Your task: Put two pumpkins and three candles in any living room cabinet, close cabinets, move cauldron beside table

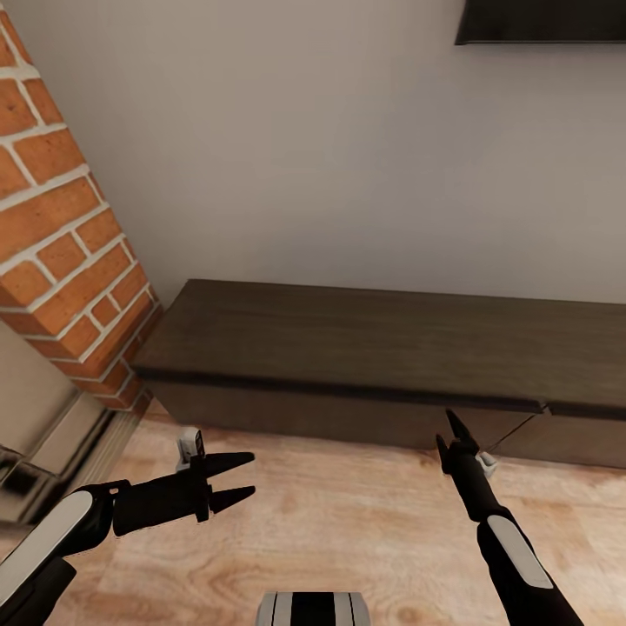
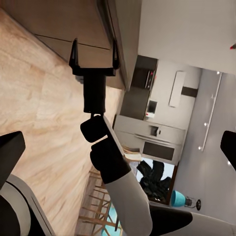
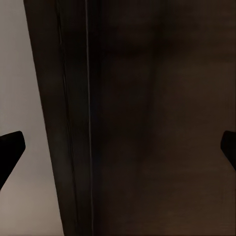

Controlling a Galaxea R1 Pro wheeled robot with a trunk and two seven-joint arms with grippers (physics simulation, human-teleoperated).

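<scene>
The cabinet (image 1: 382, 339) is a long, low dark-brown unit against the pale wall, with its fronts shut. My right gripper (image 1: 452, 435) is open and points at the cabinet front, close to the seam between two fronts. In the right wrist view my right gripper (image 3: 120, 145) faces the dark cabinet (image 3: 147, 123) from very near. My left gripper (image 1: 230, 482) hovers open over the floor, left of the right arm and short of the cabinet, with nothing between its fingers. From the left wrist I see the right gripper (image 2: 94, 54) before the cabinet (image 2: 54, 24). The pumpkins, candles, cauldron and table are out of view.
A red brick column (image 1: 61, 235) stands at the cabinet's left end, with a glassy fireplace front (image 1: 43, 435) below it. A dark screen (image 1: 539, 22) hangs on the wall above. Light wooden floor (image 1: 348, 530) lies under both arms. A kitchen with a fridge (image 2: 157, 142) shows far off.
</scene>
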